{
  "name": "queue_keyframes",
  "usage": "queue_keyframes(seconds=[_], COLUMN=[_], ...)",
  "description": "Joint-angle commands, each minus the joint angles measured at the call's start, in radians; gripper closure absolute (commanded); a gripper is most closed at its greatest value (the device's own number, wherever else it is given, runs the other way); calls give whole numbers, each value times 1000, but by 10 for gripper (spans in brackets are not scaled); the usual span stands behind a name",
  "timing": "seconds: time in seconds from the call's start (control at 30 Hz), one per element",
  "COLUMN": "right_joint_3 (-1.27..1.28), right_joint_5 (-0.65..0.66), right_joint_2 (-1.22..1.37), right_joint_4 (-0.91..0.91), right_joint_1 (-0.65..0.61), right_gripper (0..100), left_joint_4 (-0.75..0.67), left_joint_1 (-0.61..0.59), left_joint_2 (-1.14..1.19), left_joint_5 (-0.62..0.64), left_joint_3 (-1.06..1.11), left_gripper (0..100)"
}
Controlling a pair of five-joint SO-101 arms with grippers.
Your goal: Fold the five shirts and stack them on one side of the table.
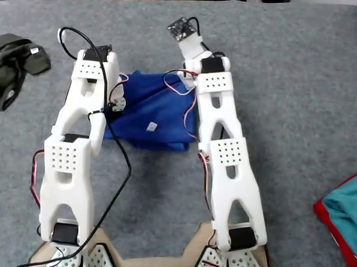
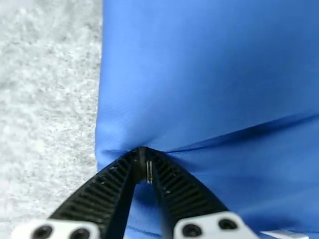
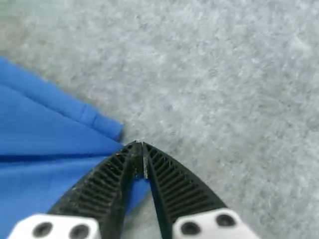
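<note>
Black ribbed fingers (image 2: 114,184) of the left gripper (image 2: 143,162) sit closest in the left wrist view, pressed together on a pinch of the blue shirt (image 2: 209,74), with creases running out from the tips. The right wrist view shows the right gripper (image 3: 139,152) with its tips also closed, right at a folded corner of the blue shirt (image 3: 40,129) where the cloth meets the grey table cover (image 3: 224,74); whether any fabric is caught there I cannot tell. The high view shows neither pair of jaws, since the white arms cover them. It does show the blue shirt (image 1: 150,109) lying bunched near the middle of the table, between the left arm (image 1: 78,136) and the right arm (image 1: 225,147), with a small white tag (image 1: 150,126) on it and red and black cables draped across. A dark olive garment (image 1: 14,63) lies crumpled at one edge of the table, well apart from the blue shirt. At the opposite edge a teal garment (image 1: 349,207) rests on something red (image 1: 331,224). Brown cardboard (image 1: 150,264) lies under the arm bases.
</note>
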Motion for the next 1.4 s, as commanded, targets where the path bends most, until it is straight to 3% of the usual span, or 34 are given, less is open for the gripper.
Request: queue_keyframes(seconds=[0.0, 0.13, 0.33, 0.53, 0.9, 1.23, 1.3, 1.37], right_joint_3=[-119, -145, -143, -38, 894, 1590, 1687, 1753], right_joint_5=[6, 3, 8, 9, 3, -3, -87, -269], right_joint_2=[-150, -229, -371, -518, -1112, -1537, -1586, -1616], right_joint_4=[77, 181, 450, 459, 456, 454, 454, 450], right_joint_1=[-33, -31, -38, -8, -38, -30, -38, -54], right_gripper=[927, 813, 811, 811, 811, 811, 811, 811], left_joint_4=[75, 91, 91, 91, 89, 89, 87, 87], left_joint_1=[23, 29, 21, -44, -342, -356, -359, -361], left_joint_2=[-65, -148, -372, -682, -1219, -1742, -1824, -1888], left_joint_5=[-6, -6, -44, -75, -80, -89, -141, -187], left_joint_3=[-147, -235, -187, -25, 514, 878, 928, 979], left_gripper=[981, 981, 981, 981, 981, 981, 981, 981])
